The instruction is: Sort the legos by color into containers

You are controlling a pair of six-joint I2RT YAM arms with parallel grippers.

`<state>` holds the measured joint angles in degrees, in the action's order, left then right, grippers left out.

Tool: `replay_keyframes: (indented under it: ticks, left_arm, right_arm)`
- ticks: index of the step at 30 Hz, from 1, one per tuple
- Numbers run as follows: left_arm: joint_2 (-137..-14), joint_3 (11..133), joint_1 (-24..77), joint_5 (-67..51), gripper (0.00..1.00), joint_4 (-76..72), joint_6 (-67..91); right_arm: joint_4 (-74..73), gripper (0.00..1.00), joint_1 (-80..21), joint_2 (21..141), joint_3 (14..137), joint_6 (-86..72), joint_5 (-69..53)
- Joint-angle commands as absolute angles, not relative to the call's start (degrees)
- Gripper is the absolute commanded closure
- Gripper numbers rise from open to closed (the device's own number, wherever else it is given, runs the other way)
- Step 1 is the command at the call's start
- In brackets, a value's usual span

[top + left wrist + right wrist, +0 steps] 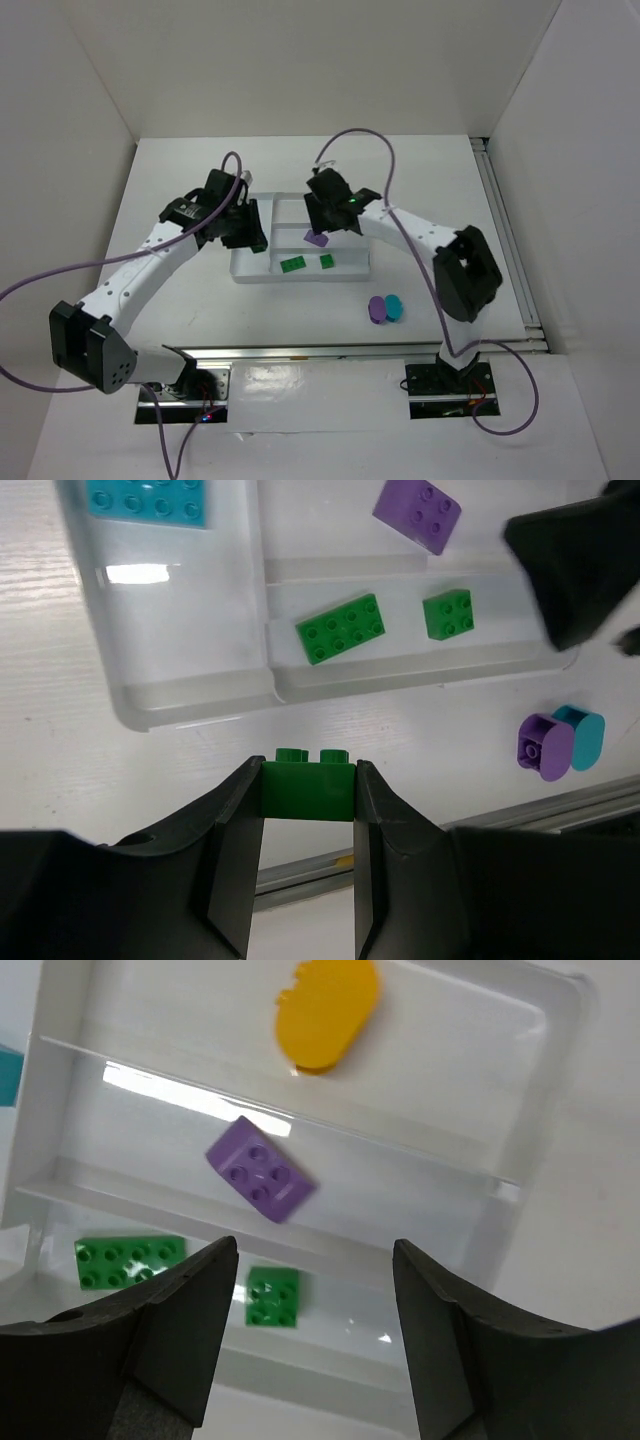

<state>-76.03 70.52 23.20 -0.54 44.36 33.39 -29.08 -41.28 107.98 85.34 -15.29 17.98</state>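
Observation:
My left gripper (pixel 307 776) is shut on a green brick (pixel 307 792), held above the table just in front of the white tray (pixel 190 695). In the top view this gripper (pixel 250 236) hangs over the tray's left end. The tray's near section holds a long green brick (pixel 340 628) and a small green brick (pixel 447 613). A teal brick (pixel 148 498) lies in the left section. My right gripper (pixel 315 1260) is open and empty above the tray (pixel 560 1000). Below it a purple brick (pixel 260 1168), slightly blurred, is in the middle section, and a yellow oval (pixel 327 1010) is in the far section.
A purple oval (pixel 376 310) and a teal oval (pixel 394 306) lie touching on the table right of the tray's front (pixel 300 279). White walls stand on the left, back and right. A metal rail runs along the near table edge.

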Motion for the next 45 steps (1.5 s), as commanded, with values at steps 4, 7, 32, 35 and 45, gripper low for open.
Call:
replay_keyframes:
  ticks: [4,7,32,35,45]
  left_arm:
    - [-86.00,74.96,31.71,-2.92,1.00,35.60,36.29]
    - [-94.54,83.36,38.03,-1.76,1.00,36.12,36.30]
    - [-117.44,99.85,47.54,6.59,0.53,41.66,36.56]
    - [-116.46,98.53,48.08,7.12,0.33,41.66,36.56]
    - [-108.12,101.95,48.08,11.95,0.25,46.67,38.23]
  right_arm:
    - [-30.22,0.28,-31.39,85.63,72.89,-22.58,21.97]
    - [-34.34,0.16,-27.17,79.13,69.80,-23.72,23.20]
    - [-42.10,0.14,-18.36,60.12,43.16,-37.44,2.37]
    - [-41.05,0.14,-20.99,60.12,41.40,-39.29,2.37]
    - [-41.92,0.12,-26.54,61.17,38.86,-43.06,3.60]
